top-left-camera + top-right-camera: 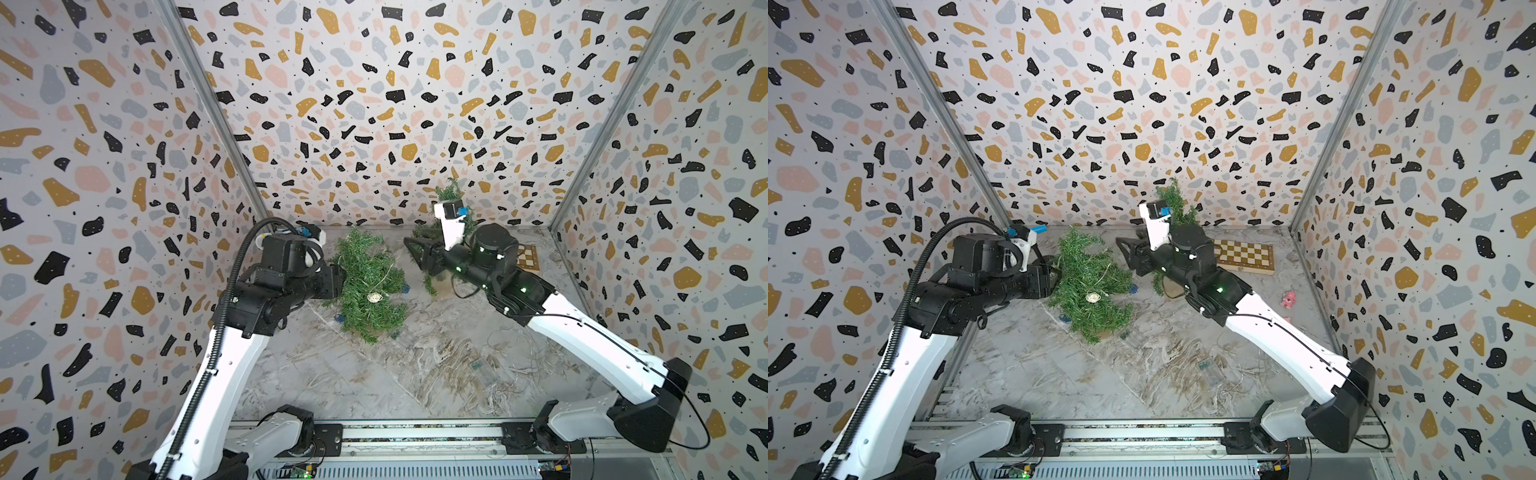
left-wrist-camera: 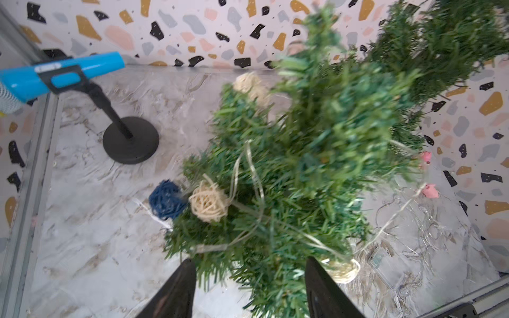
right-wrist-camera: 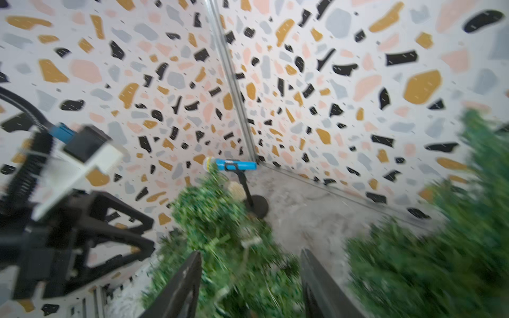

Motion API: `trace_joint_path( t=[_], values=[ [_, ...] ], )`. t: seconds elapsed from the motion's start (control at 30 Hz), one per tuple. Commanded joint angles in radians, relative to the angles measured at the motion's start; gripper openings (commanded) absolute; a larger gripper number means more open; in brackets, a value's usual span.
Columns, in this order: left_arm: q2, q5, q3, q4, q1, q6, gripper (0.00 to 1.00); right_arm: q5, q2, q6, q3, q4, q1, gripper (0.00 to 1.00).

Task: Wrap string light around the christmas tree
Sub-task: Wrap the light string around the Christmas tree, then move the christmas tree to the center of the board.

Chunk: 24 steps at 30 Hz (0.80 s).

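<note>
At nine o'clock of the christmas tree (image 1: 370, 286), the left gripper (image 2: 249, 261) has its jaws apart around the foliage, clamping nothing, probably placed to steady it. The tree sits mid-table. At its two o'clock the right gripper (image 3: 250, 252) points in, jaws apart and empty, seemingly ready to take wire. The string light (image 2: 391, 218) lies mostly slack at four o'clock, one strand reaching the tree.

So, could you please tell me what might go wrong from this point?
1. The left gripper is open with the decorated tree's branches between its jaws; closing or pulling here could tip the tree.
2. The string light lies in a loose tangle on the table, with a strand running up into the tree; it could snag when pulled.
3. The cream wicker ball hangs close to the left gripper and might get knocked off.
</note>
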<state>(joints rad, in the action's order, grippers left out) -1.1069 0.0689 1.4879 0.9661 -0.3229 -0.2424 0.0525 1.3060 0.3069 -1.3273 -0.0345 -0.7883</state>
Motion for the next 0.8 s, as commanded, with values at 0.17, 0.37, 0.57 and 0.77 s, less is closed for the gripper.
trace_joint_path(
  t=[0.17, 0.37, 0.57, 0.77],
  values=[
    [-0.077, -0.042, 0.028, -0.090, -0.071, 0.030, 0.62, 0.030, -0.165, 0.099, 0.354, -0.115, 0.000, 0.56],
    [-0.078, -0.028, -0.004, -0.129, -0.074, 0.017, 0.62, 0.076, -0.101, 0.226, 0.498, -0.013, -0.082, 0.42],
    [-0.057, -0.007, -0.055, -0.169, -0.077, 0.006, 0.62, 0.205, 0.068, 0.389, 0.590, 0.206, -0.087, 0.24],
    [-0.061, -0.002, -0.073, -0.168, -0.076, 0.014, 0.63, 0.219, 0.198, 0.446, 0.599, 0.276, -0.088, 0.31]
  ],
)
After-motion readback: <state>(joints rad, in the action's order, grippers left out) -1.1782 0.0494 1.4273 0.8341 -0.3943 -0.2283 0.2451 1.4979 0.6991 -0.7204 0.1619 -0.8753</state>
